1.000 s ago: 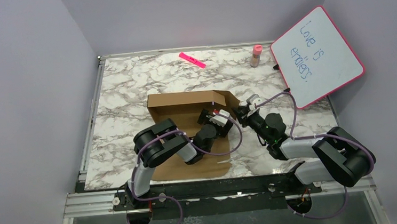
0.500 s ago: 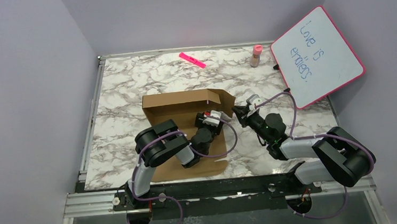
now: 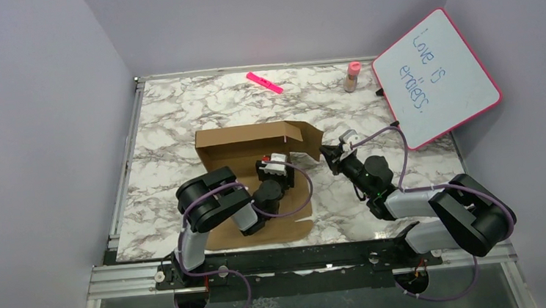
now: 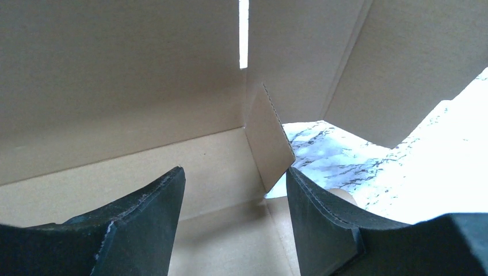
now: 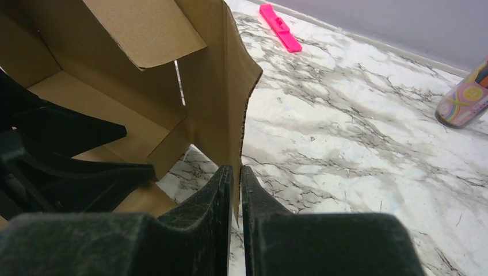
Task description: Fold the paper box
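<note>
so the paper box [image 3: 230, 159] sits about dead centre of the marble table [image 3: 178, 110], half built; the back wall [image 3: 243, 136] at the box's 12 o'clock stands upright, and the floor panel [image 3: 291, 230] runs toward 6 o'clock; the side flap [image 3: 310, 138] at the 3 o'clock end stands up but splays outward, not squared to the back wall; I'd say we're in the side-wall step, getting that end panel turned in

right gripper [image 5: 235, 171] comes in from about 4 o'clock and is pinched tight on the edge of that flap, cardboard sandwiched between its fingers; left gripper [image 4: 233, 184] is inside the box, aimed at the back corner, jaws fairly wide with nothing between them; a small corner tab [image 4: 267, 138] sticks out right in front of it

next move, my guess: the right gripper swings the flap toward 9 o'clock until it's square, while the left one either presses the floor down so the box doesn't skate or nudges that tab in; thin cardboard, so a hard pull could bend the flap off its crease or drag the whole thing

surface is a glossy white-and-grey marble pattern, probably slippery for cardboard; a pink strip [image 3: 264, 82] lies at 12 o'clock, a pink-capped bottle [image 3: 352, 76] at 1, a pink-framed whiteboard [image 3: 437, 75] leans at 2, all well apart from the box; plain lavender walls [image 3: 45, 106] on three sides
</note>
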Robot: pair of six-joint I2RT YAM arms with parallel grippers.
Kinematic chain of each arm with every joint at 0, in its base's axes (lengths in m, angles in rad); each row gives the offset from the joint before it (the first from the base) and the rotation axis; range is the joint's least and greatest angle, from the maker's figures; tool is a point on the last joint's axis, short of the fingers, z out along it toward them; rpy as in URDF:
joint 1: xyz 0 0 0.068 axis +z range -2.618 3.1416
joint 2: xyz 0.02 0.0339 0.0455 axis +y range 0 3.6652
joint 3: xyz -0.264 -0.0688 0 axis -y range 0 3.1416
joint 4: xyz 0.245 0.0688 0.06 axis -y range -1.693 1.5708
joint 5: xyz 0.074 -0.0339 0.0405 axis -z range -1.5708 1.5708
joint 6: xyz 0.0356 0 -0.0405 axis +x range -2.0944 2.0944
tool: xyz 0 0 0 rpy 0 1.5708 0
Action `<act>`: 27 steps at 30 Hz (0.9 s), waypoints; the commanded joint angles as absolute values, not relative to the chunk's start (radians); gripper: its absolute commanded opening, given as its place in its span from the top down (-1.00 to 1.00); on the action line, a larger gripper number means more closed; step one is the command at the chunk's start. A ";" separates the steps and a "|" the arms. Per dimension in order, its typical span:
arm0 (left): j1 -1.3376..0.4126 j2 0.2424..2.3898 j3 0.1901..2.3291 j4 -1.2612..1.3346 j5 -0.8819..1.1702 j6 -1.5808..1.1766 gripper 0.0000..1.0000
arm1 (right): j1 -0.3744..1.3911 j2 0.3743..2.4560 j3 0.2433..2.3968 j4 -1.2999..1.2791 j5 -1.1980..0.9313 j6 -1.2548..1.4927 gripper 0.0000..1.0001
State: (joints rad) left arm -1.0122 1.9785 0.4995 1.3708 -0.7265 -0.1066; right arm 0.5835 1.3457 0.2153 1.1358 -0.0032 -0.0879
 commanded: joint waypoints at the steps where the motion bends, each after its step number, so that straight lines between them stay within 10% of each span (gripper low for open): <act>1: -0.984 1.941 0.468 1.411 -0.704 -0.233 -0.32 | 0.592 1.352 0.212 1.173 0.015 -0.097 0.70; 27: -0.937 1.944 0.406 1.422 -0.528 -0.260 -0.40 | 0.549 1.158 0.391 0.823 0.215 -0.028 0.10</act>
State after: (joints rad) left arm -0.9413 1.9671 0.4129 1.3659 -0.5816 -0.2932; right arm 0.5705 1.1294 0.3336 0.9146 0.0856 -0.0399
